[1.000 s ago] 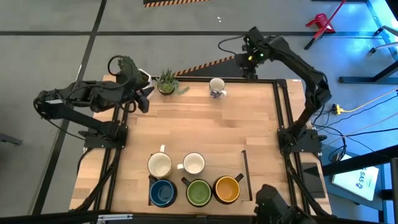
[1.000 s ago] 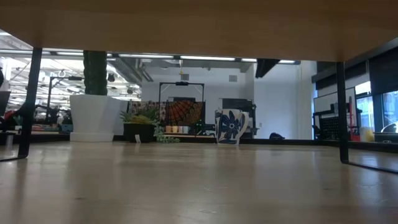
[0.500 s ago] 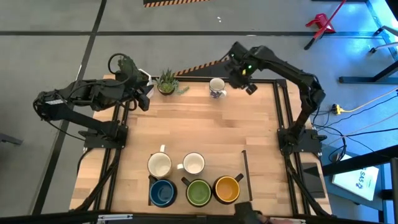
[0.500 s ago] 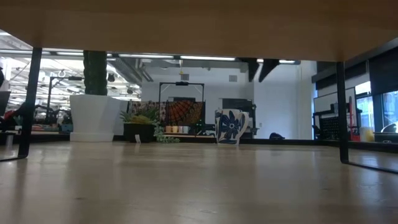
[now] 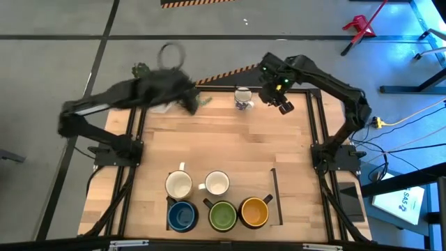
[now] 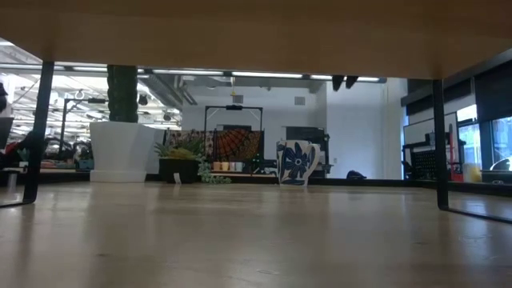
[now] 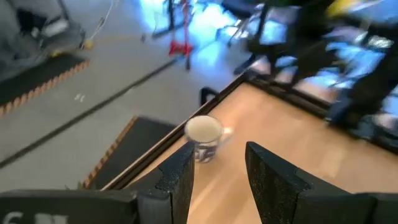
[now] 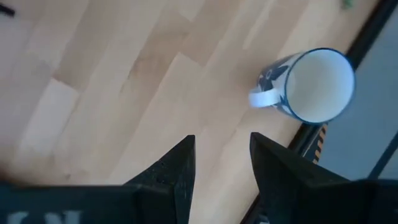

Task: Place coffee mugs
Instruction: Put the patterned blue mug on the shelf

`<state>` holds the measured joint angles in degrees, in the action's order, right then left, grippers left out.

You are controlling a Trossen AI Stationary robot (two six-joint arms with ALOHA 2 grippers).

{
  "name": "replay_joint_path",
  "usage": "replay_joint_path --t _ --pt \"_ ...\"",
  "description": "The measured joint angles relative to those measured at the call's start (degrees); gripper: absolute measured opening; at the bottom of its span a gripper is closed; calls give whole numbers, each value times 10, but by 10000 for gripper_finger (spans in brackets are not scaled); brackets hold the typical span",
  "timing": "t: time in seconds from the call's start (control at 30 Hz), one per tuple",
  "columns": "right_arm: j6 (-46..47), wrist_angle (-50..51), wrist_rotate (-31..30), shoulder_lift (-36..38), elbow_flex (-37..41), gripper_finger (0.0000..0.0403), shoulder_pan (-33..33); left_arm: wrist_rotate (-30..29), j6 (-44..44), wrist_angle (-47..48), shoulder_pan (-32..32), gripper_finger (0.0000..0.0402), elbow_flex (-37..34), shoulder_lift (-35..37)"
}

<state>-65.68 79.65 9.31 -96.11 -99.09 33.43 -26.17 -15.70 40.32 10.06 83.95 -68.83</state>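
Note:
A white mug with a blue pattern stands upright at the table's far edge; it also shows in the low view. Five mugs stand in a group at the near edge: two cream-white, a blue, a green and an orange-yellow. My right gripper is open above the table, just right of the patterned mug. My left gripper is open at the far edge, left of that mug, and blurred.
A white pot with a cactus and a small pot with a spiky green plant stand at the far left edge, under and beside my left arm. The middle of the wooden table is bare. A dark strip lies right of the mug group.
My left arm has swung fast along the far edge toward the table's right, over the spiky plant and toward the patterned mug. My right gripper has come from beyond the far edge down over the table, to the right of that mug. No mug has moved.

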Motion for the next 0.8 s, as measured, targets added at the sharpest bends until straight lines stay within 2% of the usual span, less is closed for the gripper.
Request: replay_joint_path --t 0.07,0.17,0.23,0.3,0.47,0.67,0.73,0.8 --pt "25 1 2 16 0 140 0 64 -2 0 68 137 36 -52" --pt "41 6 3 43 0 140 -1 234 -30 -1 159 137 93 -125" --pt "42 8 4 55 0 140 -1 329 -32 -2 190 137 136 -170" --pt "42 6 2 66 0 140 0 380 -6 -9 195 137 177 -212" --pt "57 4 0 90 0 140 0 387 84 7 162 137 271 -310" --pt "80 4 3 97 0 140 0 446 121 169 172 137 384 -357" --pt "86 1 2 97 0 140 0 431 115 176 191 137 405 -358" --pt "100 -4 2 97 0 140 0 381 115 176 214 137 432 -359"
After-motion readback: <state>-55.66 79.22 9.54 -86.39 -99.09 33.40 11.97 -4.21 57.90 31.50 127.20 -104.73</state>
